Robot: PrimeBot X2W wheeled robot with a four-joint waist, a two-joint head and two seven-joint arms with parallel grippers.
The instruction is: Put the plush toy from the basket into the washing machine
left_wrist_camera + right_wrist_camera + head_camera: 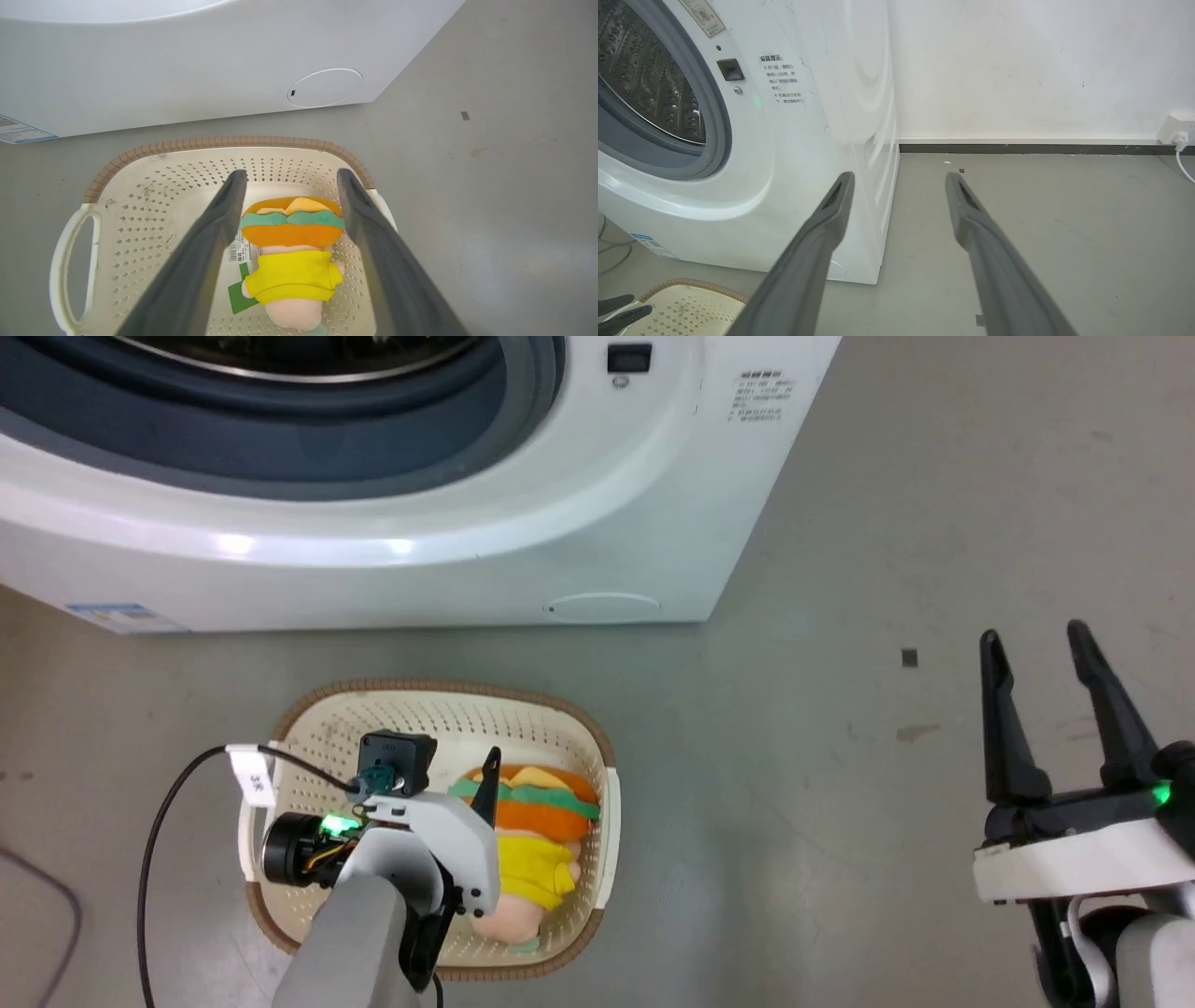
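The plush toy point(532, 845) lies in the right half of the basket point(439, 689), hamburger head toward the washing machine point(579, 523). In the left wrist view my left gripper point(290, 175) is open just above the toy point(292, 261), one finger on either side of its head and clear of it. One of its dark fingers point(487, 789) shows beside the head in the head view. My right gripper point(1034, 637) hangs open and empty over bare floor, well right of the basket. The right wrist view looks between those fingers point(900, 177) at the washer's side, the floor and the white wall.
The basket stands on grey floor just before the washer's front point(187, 70). A paper label point(239, 249) and a green tag point(240, 294) lie under the toy. A black cable point(140, 887) loops at the left. A wall socket point(1176, 128) sits at far right.
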